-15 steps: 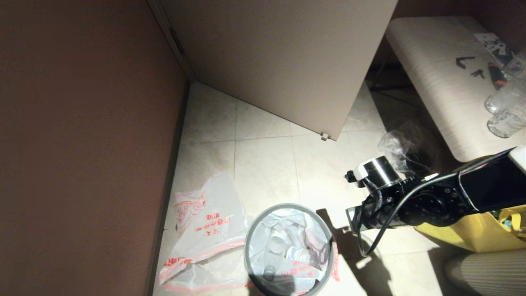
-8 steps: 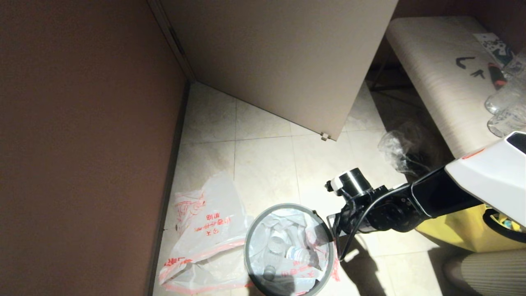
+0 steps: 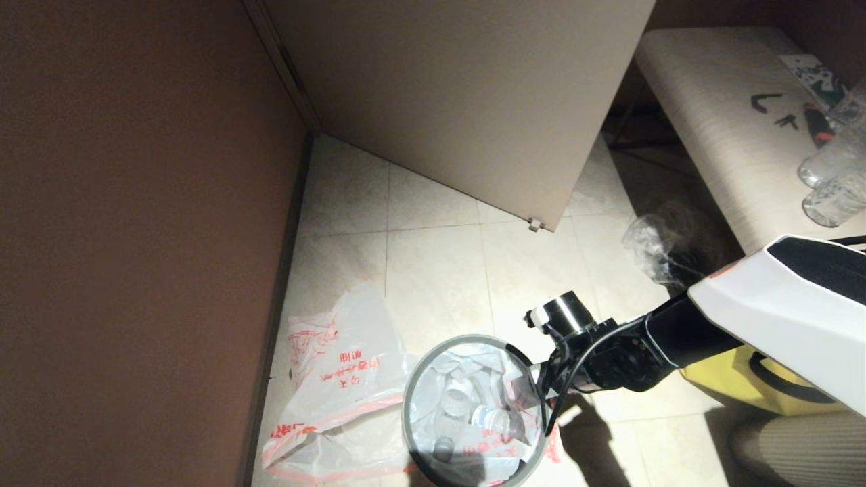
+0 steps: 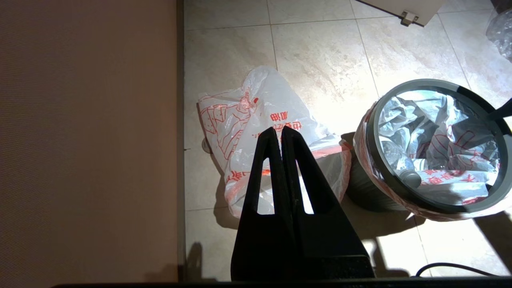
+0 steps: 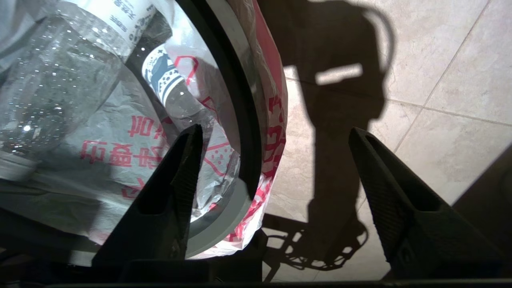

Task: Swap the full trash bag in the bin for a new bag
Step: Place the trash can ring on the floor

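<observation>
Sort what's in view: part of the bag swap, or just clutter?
Job: full trash bag in the bin; new bag on the floor beside it; right pincer open across the bin's rim.
Clutter: yellow tote, clear bag, bench, cups.

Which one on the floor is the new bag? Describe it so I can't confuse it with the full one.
Start at the dark reddish wall on the robot's left; at its foot, beside the small round grey waste bin, lies a slack translucent white film bag on the tiles. Unlike the bulging twin bag inside the bin, it shows only folds and red print, no bottles.
</observation>
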Robot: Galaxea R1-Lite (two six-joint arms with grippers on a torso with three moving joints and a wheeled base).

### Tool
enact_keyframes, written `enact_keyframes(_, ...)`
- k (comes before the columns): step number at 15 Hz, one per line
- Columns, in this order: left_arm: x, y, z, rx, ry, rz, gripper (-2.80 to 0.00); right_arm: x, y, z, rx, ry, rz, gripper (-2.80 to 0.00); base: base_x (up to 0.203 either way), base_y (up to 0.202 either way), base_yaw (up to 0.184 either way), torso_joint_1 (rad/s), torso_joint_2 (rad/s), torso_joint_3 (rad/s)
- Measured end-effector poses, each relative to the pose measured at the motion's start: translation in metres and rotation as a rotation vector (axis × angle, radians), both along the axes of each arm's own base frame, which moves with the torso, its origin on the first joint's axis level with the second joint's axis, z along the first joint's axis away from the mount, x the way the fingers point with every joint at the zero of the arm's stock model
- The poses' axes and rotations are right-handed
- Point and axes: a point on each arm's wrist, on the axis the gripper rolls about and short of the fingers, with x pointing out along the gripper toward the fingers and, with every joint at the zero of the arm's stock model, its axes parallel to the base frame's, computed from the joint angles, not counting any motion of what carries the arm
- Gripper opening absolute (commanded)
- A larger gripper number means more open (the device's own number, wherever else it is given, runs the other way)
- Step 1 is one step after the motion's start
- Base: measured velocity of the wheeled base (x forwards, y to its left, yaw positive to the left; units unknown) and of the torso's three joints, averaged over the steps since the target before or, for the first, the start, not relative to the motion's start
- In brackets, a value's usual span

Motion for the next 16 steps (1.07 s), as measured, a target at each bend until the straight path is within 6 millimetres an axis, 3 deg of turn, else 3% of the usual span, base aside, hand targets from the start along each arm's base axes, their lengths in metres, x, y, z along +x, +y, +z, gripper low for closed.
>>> enact_keyframes(3,0.000,0.000,0.000,0.000,0.000,0.000,-2.80,0.004,0.002,-0.006,-0.005,0.006,0.000,0.00,0.000,0.000,0.000,0.000,0.00,0.000)
enact_keyframes(4,0.000,0.000,0.000,0.000,0.000,0.000,-2.80,0.005,0.001,-0.007,-0.005,0.005,-0.003,-2.80,0.000,0.000,0.000,0.000,0.00,0.000)
enact_keyframes(10,0.000,0.000,0.000,0.000,-0.001,0.000,-2.80,0.012,0.006,-0.018,-0.036,0.012,0.021,-2.80,0.000,0.000,0.000,0.000,0.00,0.000)
enact_keyframes(16,0.000,0.000,0.000,0.000,0.000,0.000,-2.80,-0.004,0.014,-0.003,-0.074,-0.017,0.029,-2.80,0.000,0.000,0.000,0.000,0.00,0.000)
